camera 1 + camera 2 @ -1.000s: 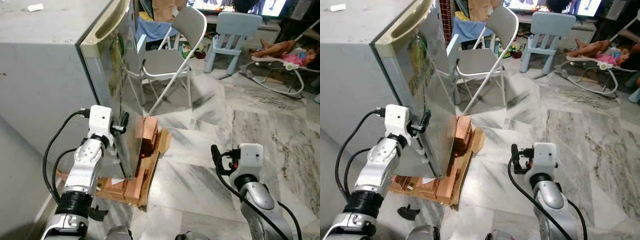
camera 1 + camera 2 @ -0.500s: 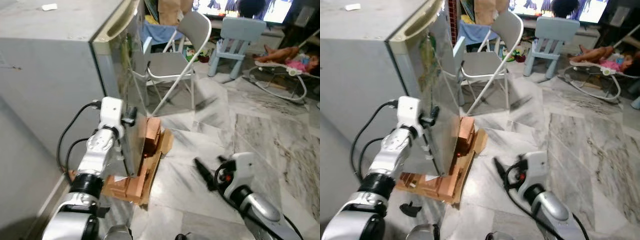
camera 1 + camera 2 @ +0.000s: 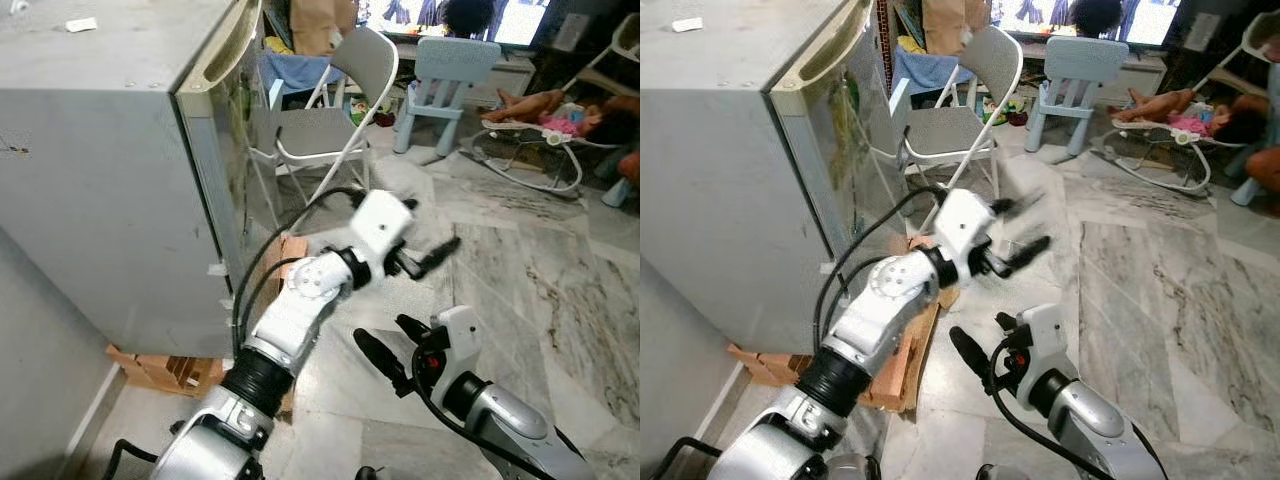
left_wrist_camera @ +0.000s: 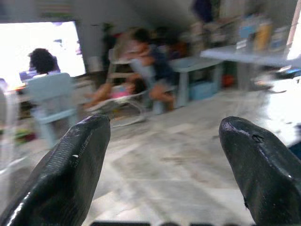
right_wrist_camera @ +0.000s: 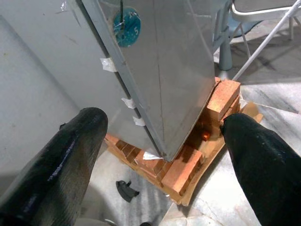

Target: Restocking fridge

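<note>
The tall grey metal fridge [image 3: 110, 170] is seen shut on stacked orange bricks [image 5: 188, 165], beside bare marble floor [image 3: 520, 270]. The left hand [image 3: 425, 262] is held spread above the floor; the right hand [image 3: 385, 350] is spread low.

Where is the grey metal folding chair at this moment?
In the left eye view, the grey metal folding chair stands on the marble floor just beyond the grey fridge, with the light blue plastic child's chair behind it to the right.

Fridge [image 3: 110, 170]: cut off at the top and left edges of the head views; inside hidden.
Left gripper [image 3: 1015, 232]: blurred.
People [image 4: 141, 61]: smeared in the left wrist view.
Bricks [image 5: 188, 165]: partly hidden under the fridge.
</note>
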Controlling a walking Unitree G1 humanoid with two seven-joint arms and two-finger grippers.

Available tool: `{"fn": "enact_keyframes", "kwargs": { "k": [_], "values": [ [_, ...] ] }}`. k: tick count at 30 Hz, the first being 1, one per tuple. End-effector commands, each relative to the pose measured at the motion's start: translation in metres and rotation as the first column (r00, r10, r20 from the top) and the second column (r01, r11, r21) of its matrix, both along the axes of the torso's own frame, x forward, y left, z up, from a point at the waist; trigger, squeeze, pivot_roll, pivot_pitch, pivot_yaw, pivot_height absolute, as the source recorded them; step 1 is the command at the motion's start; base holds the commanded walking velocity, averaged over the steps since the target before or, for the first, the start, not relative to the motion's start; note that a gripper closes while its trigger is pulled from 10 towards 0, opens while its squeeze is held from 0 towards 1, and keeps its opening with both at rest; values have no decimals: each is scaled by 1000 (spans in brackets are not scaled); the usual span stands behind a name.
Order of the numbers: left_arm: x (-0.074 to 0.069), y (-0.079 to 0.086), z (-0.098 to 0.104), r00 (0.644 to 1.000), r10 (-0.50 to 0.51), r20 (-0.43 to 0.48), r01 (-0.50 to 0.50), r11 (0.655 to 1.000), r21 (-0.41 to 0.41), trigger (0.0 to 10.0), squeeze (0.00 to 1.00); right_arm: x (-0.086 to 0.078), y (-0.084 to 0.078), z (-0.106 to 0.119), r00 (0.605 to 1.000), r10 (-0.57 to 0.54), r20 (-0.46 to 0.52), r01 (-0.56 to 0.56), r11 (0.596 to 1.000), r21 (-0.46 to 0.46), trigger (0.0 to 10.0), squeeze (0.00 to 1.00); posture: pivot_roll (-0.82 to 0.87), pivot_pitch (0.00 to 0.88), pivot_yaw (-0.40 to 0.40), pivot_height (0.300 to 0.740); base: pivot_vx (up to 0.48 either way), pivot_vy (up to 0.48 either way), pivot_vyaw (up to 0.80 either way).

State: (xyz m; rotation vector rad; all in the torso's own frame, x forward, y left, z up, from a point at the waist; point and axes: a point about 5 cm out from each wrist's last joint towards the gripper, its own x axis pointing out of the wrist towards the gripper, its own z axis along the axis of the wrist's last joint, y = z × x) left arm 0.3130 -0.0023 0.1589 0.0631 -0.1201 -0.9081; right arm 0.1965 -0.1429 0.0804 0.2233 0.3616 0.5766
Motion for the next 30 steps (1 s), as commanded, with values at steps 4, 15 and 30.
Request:
{"fn": "enact_keyframes", "kwargs": {
  "k": [4, 15, 30],
  "values": [
    [17, 36, -12, 978, 206, 26, -207, 977, 54, 10000, 0, -7, -5, -9, 1000, 1, -17, -1, 1000, -4, 10000, 0, 32, 11, 8, 740, 0, 0, 0],
    [16, 120, -43, 808, 589, 22, -588, 804, 87, 10000, 0, -20, -52, -49, 984, -177, -22, 173, 976, -131, 10000, 0, 19, 23, 14, 740, 0, 0, 0],
    [28, 163, -36, 633, 773, -49, -774, 634, -2, 10000, 0, -45, -96, -102, 958, -280, 59, 285, 913, -292, 10000, 0, 12, 38, -11, 740, 0, 0, 0]
  ]
}}
